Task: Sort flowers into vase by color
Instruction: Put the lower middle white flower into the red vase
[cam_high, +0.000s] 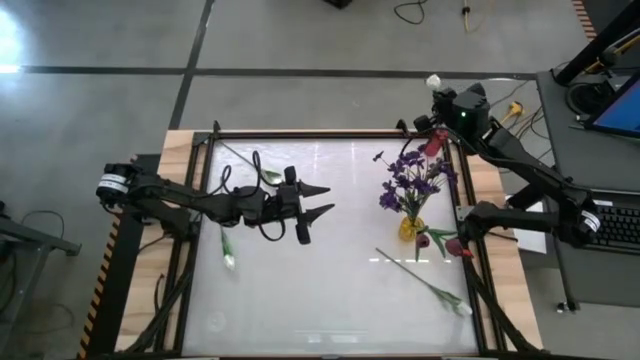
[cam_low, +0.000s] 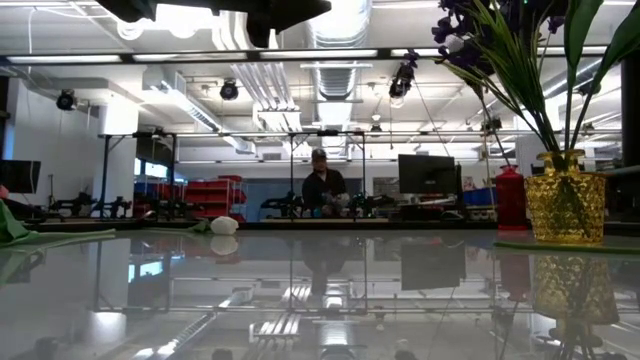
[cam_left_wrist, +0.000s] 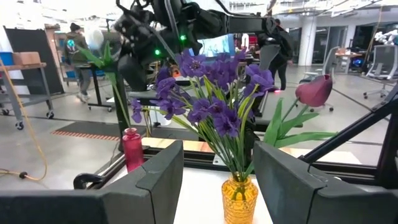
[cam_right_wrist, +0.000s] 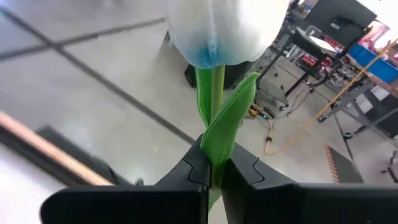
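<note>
Clamping a white tulip (cam_right_wrist: 227, 28) by its green stem, the right gripper (cam_right_wrist: 214, 171) has its fingers shut tight on it at the table's far right corner; the stem runs straight out from the fingertips, the bud pointing away beyond the table edge. Farther in, the yellow vase (cam_high: 410, 228) holds purple sprays (cam_high: 410, 180) upright. The left gripper (cam_high: 315, 222) hovers mid-table, fingers spread and empty, facing that vase. Another white tulip (cam_high: 432, 290) lies diagonally near the right front.
</note>
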